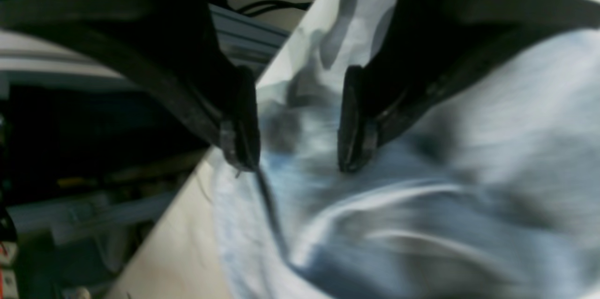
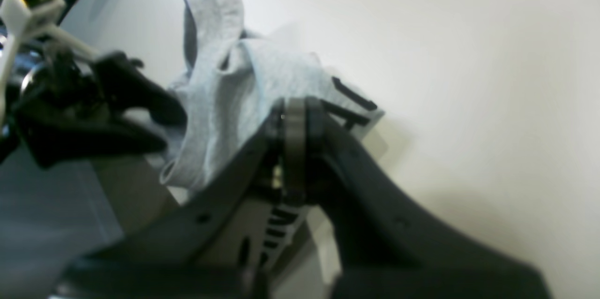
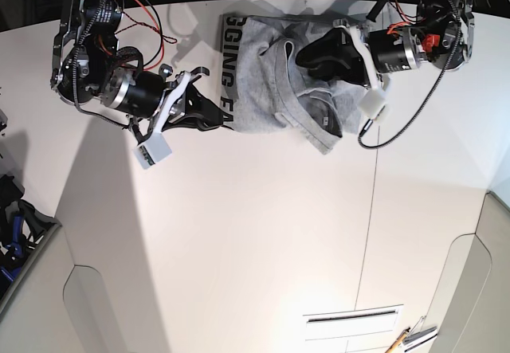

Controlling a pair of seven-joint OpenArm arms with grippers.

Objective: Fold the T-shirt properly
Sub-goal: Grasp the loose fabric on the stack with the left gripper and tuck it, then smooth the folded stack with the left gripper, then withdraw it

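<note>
The grey T-shirt (image 3: pixel 275 74) lies bunched at the far edge of the white table (image 3: pixel 239 233), black lettering showing along its left side. In the base view my right gripper (image 3: pixel 221 119) is at the shirt's lettered corner. The right wrist view shows that gripper (image 2: pixel 295 114) shut in the air, with the lettered edge of the T-shirt (image 2: pixel 220 102) beyond it. My left gripper (image 3: pixel 307 56) hovers over the crumpled middle of the shirt. In the left wrist view the left gripper (image 1: pixel 297 151) stands open just above the blurred T-shirt (image 1: pixel 468 149), with nothing pinched between its fingers.
The shirt lies close to the table's edge (image 1: pixel 187 196), with dark floor and metal rails beyond it. A cable (image 3: pixel 406 126) trails from the left arm over the table. A slot (image 3: pixel 351 317) and a pen (image 3: pixel 398 341) sit at the near right.
</note>
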